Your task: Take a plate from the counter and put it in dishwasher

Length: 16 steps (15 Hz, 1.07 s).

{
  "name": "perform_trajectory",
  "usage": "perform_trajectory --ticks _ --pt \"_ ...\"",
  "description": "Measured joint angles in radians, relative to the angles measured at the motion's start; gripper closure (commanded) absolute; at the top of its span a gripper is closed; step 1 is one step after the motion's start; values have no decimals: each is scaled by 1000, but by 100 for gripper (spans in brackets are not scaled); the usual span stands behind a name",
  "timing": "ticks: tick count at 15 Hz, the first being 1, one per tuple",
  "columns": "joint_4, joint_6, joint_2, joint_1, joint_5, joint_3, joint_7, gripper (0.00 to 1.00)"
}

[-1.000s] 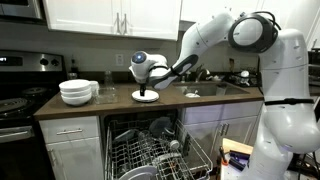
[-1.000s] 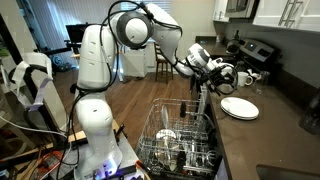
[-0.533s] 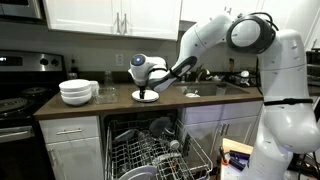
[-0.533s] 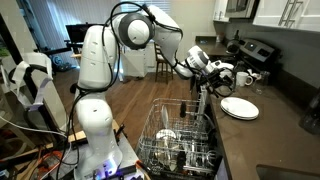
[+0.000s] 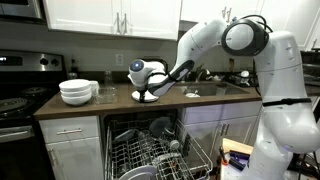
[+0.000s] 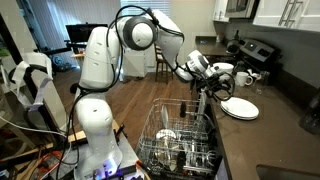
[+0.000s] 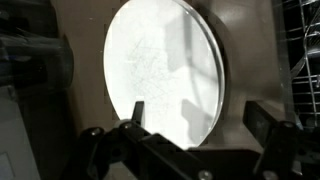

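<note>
I have the jaws spread wide and hanging low over the plate (image 7: 163,75), which lies flat on the bench (image 7: 252,50). In the wrist view the plate fills the space just ahead of and between the jaws. One finger (image 7: 135,118) sits over the plate's white face near its nearer edge. The other finger (image 7: 266,125) stands outside the rim, over bare bench. So the rim passes between the two fingers. The fingertip over the plate is not touching it, but I cannot tell from any view whether the outer fingertip is touching the plate or the bench. Nothing is gripped.

In both exterior views the arm (image 5: 200,45) (image 6: 150,35) reaches across to the bench (image 5: 205,98) (image 6: 275,135) and the wrist tips downward, with the plate (image 5: 138,96) (image 6: 243,108) directly beneath the jaws. The dishwasher (image 5: 150,150) (image 6: 185,140) stands open below the jaws, its wire rack pulled out in front of the cabinets and already holding some dishes. A corner of that wire rack (image 7: 303,60) shows at the edge of the wrist view, beyond the outer finger.

A stack of white bowls (image 5: 78,92) sits on the same bench, well to one side of the jaws, and the stove (image 5: 18,100) lies beyond the bowls.
</note>
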Motion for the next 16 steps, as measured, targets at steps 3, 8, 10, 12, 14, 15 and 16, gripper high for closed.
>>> perform_trajectory --ticks 3,8,10,12,14,15,16 --pt "7 3 14 0 -9 -3 19 26" --pt "27 5 31 0 -19 -8 29 40" --pt "30 9 35 0 -39 -9 36 30" --pt "34 15 40 0 -60 -12 50 18" --pt "43 27 47 0 -88 -19 61 17" --pt "48 34 51 0 -99 -22 66 21" --pt "52 41 54 0 -111 -25 72 24"
